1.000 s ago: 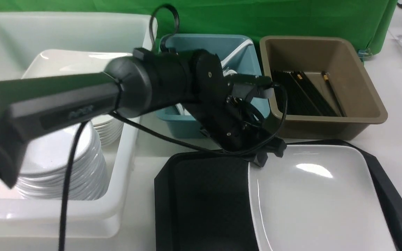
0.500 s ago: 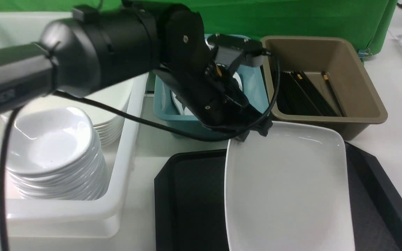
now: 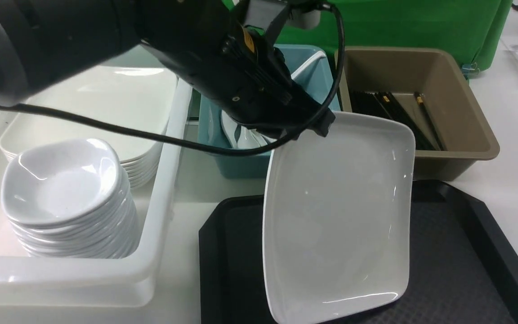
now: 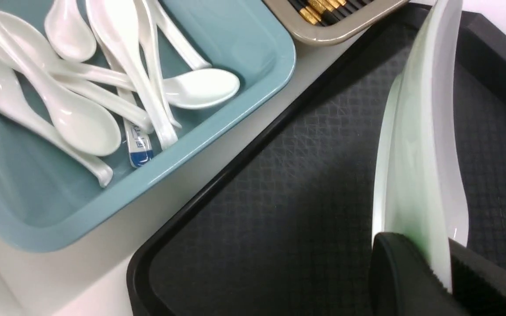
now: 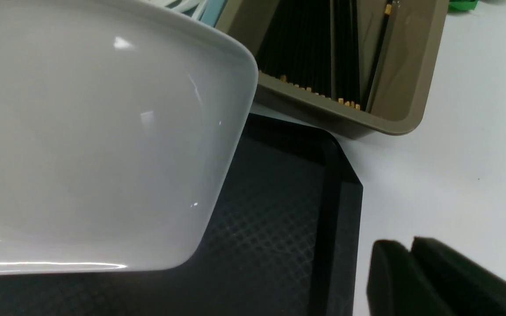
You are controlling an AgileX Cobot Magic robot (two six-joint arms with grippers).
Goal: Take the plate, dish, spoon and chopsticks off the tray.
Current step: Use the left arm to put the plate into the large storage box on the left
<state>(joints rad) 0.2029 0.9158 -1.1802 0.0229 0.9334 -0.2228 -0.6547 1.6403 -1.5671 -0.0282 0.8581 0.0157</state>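
Observation:
My left gripper (image 3: 319, 128) is shut on the far rim of the large white plate (image 3: 337, 216) and holds it tilted above the black tray (image 3: 448, 270). In the left wrist view the plate (image 4: 420, 131) shows edge-on, pinched at my left gripper (image 4: 444, 272), with the tray (image 4: 279, 210) below it. My right gripper (image 5: 411, 252) is shut and empty over the white table beside the tray's corner (image 5: 341, 175); the plate (image 5: 90, 131) hangs over the tray there. The tray's bare surface carries no dish, spoon or chopsticks that I can see.
A white bin (image 3: 160, 225) on the left holds a stack of small dishes (image 3: 61, 198) and stacked plates (image 3: 106, 103). A blue tub (image 4: 244, 48) holds several white spoons (image 4: 81, 123). A brown tub (image 3: 466, 117) holds black chopsticks (image 3: 398, 117).
My left arm has lifted the plate off the tray and carried it up and to the left, tilting it more steeply. The arm now fills the upper left of the front view.

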